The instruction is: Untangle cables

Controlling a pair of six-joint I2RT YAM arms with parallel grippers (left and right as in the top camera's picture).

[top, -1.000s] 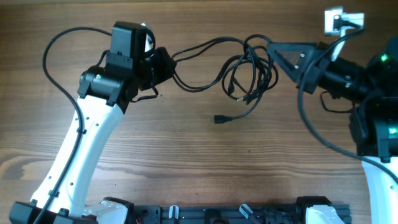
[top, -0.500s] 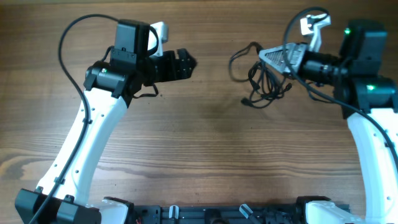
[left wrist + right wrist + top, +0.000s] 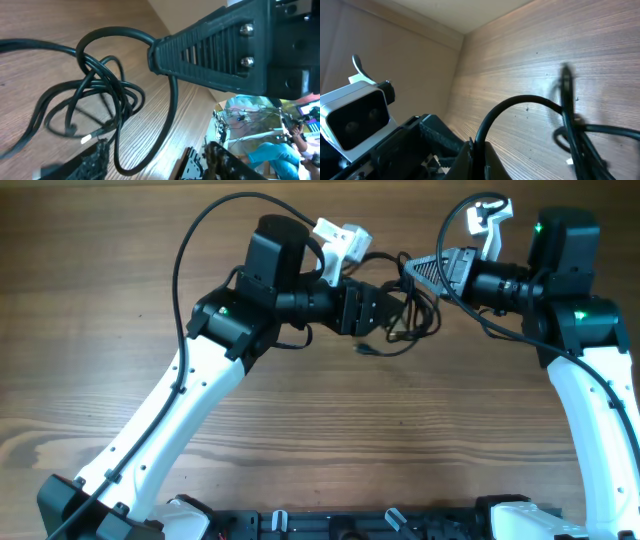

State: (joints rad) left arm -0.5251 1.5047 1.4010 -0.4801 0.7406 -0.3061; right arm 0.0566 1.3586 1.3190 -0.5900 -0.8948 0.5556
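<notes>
The cables (image 3: 428,312) are thin black cords, bunched in a tangle that dangles from my right gripper (image 3: 408,268) over the far middle of the table. A small plug (image 3: 366,350) trails out at the lower left. The right gripper (image 3: 479,159) is shut on one cord (image 3: 517,102) that arches up from its tips. My left gripper (image 3: 386,308) has come up against the tangle from the left. In the left wrist view it (image 3: 157,165) stands open, with a loop of cord (image 3: 165,135) hanging between its fingers (image 3: 92,162) and the knotted loops (image 3: 100,92) behind.
Wooden table (image 3: 300,440) all round. A white wrist camera (image 3: 355,114) of the left arm sits close beside the right gripper. The thick arm cable (image 3: 200,240) arcs over the left arm. A black rail (image 3: 340,525) runs along the near edge.
The left gripper let go of the cord, opened, and swung right to the tangle. The right gripper came down and slightly left with the bunched cables and has stayed shut on them.
</notes>
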